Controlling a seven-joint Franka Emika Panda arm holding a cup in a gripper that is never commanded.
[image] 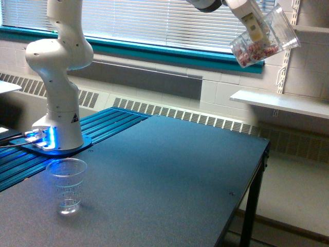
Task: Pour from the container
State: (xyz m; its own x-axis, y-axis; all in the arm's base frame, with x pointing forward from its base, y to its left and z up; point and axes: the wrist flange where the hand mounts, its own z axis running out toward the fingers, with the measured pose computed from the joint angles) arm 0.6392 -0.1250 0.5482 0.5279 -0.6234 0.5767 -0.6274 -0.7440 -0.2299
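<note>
One arm, one container (267, 36), one small graduated cup (67, 185), one dark surface (169, 175). The container is a clear smooth tumbler, held high in the air at the top of the exterior view's right, well above and beyond the surface's far right corner. It is tilted, base down toward the exterior view's left, mouth up toward the exterior view's right. Small reddish and pale pieces sit heaped in its lower end. The gripper (255, 28) comes in from the top edge; one pale finger lies flat against the tumbler's wall, so the fingers are clamped on the container, the other finger hidden behind it. The graduated cup stands upright near the surface's near left edge, well apart from the container. The arm's white base (56, 118), blue light glowing at its foot, stands just behind that cup.
</note>
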